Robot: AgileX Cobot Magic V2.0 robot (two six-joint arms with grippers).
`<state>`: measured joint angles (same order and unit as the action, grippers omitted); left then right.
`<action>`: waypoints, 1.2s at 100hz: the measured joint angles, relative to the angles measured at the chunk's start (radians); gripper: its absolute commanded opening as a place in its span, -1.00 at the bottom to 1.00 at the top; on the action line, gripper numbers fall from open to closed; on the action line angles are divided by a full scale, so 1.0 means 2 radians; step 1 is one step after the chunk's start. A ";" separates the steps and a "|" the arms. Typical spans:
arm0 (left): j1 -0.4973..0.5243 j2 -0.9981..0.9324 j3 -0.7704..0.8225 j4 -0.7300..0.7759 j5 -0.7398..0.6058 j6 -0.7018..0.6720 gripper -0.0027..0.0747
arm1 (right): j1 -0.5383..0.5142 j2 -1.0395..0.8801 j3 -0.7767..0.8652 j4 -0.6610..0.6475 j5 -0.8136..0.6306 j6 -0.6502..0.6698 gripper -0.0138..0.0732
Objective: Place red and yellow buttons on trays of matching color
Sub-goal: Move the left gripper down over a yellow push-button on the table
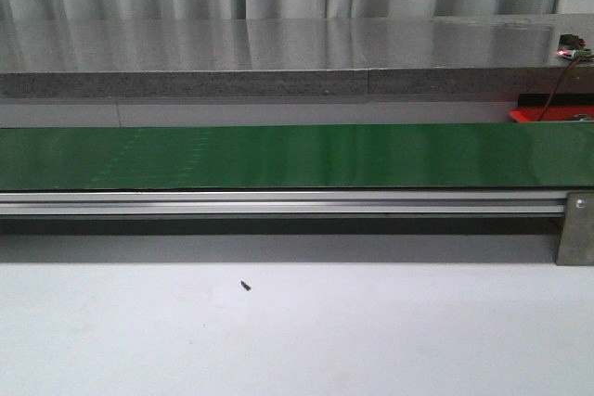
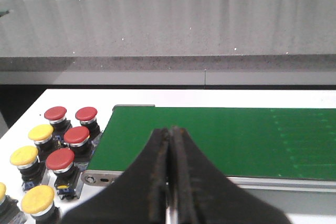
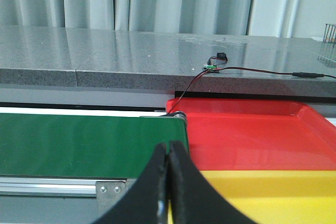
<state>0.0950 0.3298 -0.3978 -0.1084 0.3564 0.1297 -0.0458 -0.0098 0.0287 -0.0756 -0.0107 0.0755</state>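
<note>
**Both tools closed and empty, buttons waiting beside the belt**

The left tool (image 2: 169, 182) has its fingers pressed together with nothing between them, and it hangs over the near edge of the green conveyor belt (image 2: 220, 140) at the belt's left end. Just beside that end, on the white worktop (image 2: 31, 103), stands a cluster of push buttons: four red buttons (image 2: 76, 136) nearer the belt and yellow buttons (image 2: 24, 156) on the outer side, all upright on their dark bases, close together.

The right tool (image 3: 168, 182) is likewise closed on nothing. It hangs near the belt's right end, where the red tray (image 3: 247, 135) lies just beside the belt, with the yellow tray (image 3: 273, 192) against the red tray's near side. Both trays hold no buttons.

In the front view the belt (image 1: 297, 157) runs across the whole width on an aluminium rail (image 1: 278, 203), bare, with a grey stone ledge (image 1: 278, 57) behind.
</note>
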 measured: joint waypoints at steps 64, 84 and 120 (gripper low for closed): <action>0.130 0.234 -0.112 -0.006 0.110 -0.028 -0.18 | 0.000 0.000 0.000 0.000 0.000 0.000 -0.84; 0.159 0.260 -0.114 -0.011 0.112 -0.029 0.71 | 0.000 0.000 0.000 0.000 0.000 0.000 -0.84; 0.250 0.359 -0.164 -0.015 0.195 -0.052 0.66 | 0.000 0.000 0.000 0.000 0.000 0.000 -0.84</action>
<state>0.5952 1.0488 -0.7258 -0.1382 0.7455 0.0260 -0.0458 -0.0098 0.0287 -0.0756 -0.0107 0.0755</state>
